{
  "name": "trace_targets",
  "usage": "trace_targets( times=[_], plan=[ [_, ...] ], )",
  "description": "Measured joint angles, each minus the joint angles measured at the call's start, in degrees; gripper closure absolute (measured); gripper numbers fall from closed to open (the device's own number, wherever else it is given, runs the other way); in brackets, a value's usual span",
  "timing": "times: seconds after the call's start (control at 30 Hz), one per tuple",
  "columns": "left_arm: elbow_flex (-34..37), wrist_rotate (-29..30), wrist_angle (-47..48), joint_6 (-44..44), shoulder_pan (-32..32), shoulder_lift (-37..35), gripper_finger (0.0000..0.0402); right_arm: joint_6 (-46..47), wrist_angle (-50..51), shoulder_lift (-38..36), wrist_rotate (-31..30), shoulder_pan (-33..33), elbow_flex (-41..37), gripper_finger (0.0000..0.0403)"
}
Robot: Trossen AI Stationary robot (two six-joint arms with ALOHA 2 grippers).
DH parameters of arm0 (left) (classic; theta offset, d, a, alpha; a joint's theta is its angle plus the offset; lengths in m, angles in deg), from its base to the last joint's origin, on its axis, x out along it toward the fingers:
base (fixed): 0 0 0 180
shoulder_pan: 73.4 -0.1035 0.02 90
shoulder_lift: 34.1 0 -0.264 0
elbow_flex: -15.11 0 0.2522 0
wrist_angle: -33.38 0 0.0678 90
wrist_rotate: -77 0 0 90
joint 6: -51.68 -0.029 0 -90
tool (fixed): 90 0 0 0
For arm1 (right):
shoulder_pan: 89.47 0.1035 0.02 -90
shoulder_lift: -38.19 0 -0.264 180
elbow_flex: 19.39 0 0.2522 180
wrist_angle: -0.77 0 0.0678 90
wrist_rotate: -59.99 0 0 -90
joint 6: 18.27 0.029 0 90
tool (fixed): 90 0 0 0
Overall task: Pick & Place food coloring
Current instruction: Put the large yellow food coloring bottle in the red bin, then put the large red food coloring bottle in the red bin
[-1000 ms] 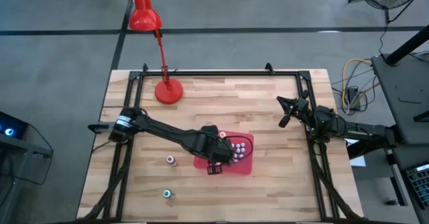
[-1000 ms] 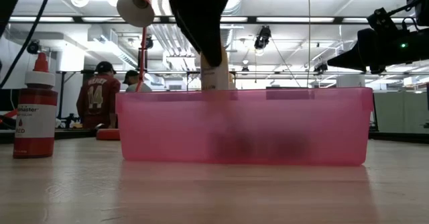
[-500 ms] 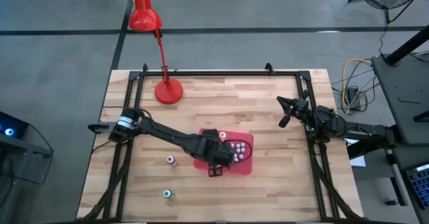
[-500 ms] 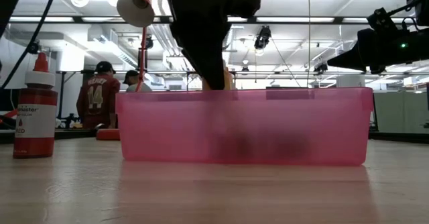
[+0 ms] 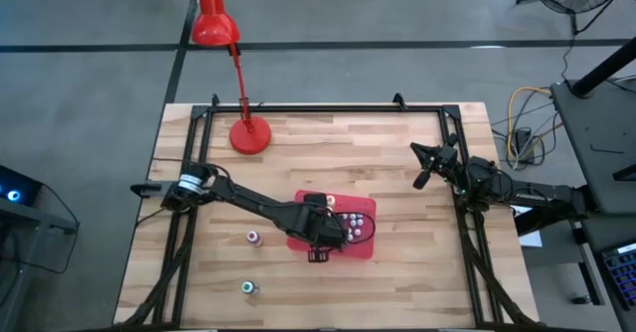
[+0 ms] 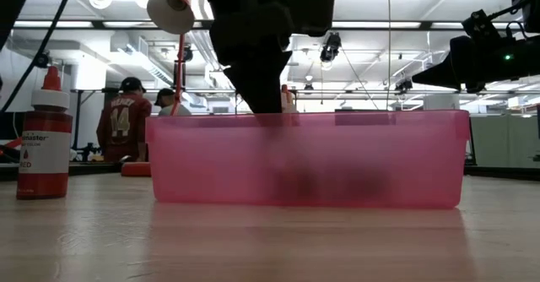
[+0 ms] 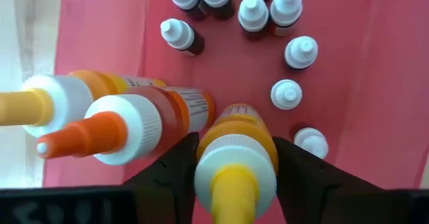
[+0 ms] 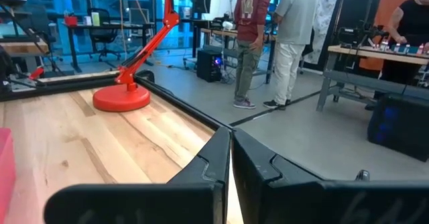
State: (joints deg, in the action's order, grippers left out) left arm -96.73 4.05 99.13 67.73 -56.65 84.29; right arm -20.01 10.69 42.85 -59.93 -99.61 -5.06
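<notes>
The left gripper (image 7: 234, 158) is lowered into the pink bin (image 5: 360, 248), and a yellow-tipped bottle (image 7: 236, 163) is seen between its two dark fingers (image 7: 175, 170), which stand just beside the white cap on either side. Whether the pads press on the bottle or have parted from it cannot be told.

Just beside the gripper, an orange-tipped bottle (image 7: 114, 127) leans with its label toward the yellow one, and a second yellow-tipped bottle (image 7: 47, 102) lies just past it, close against the bin's side wall. Little free room is left on that side.

Ahead of the fingers, bare pink floor is seen, and beyond it the small white-capped bottles (image 7: 287, 93) are stood upright in a loose cluster toward the far end. One small cap sits close to a fingertip; several of the others stand close together.

In the low view the bin wall (image 6: 304, 159) is seen rising in front of the gripper, with a red-capped bottle (image 6: 42, 138) standing apart on the table.

In the high view two more bottles (image 5: 254, 238) are left on the wooden table (image 5: 397, 163) outside the bin, clear of the arm. The red lamp (image 5: 248, 133) stands well behind.

The right gripper (image 5: 425, 169) is held closed, empty, near the right table edge, well apart.
</notes>
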Motion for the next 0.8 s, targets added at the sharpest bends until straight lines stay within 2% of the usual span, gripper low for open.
trace_targets(
  times=[0.23,0.67,0.8],
  plan=[
    [-0.42,1.06,0.21,0.3,0.0,-0.19,0.021,0.46,0.0,0.0,-0.01,0.01,-0.01,0.0394],
    [-1.53,1.04,2.56,1.09,0.26,-1.0,0.0196,0.16,0.0,0.0,0.0,0.0,-0.02,0.0394],
    [-1.53,1.04,3.71,2.37,0.49,-1.71,0.0178,0.13,0.0,0.0,0.0,0.01,0.0,0.0394]
  ],
)
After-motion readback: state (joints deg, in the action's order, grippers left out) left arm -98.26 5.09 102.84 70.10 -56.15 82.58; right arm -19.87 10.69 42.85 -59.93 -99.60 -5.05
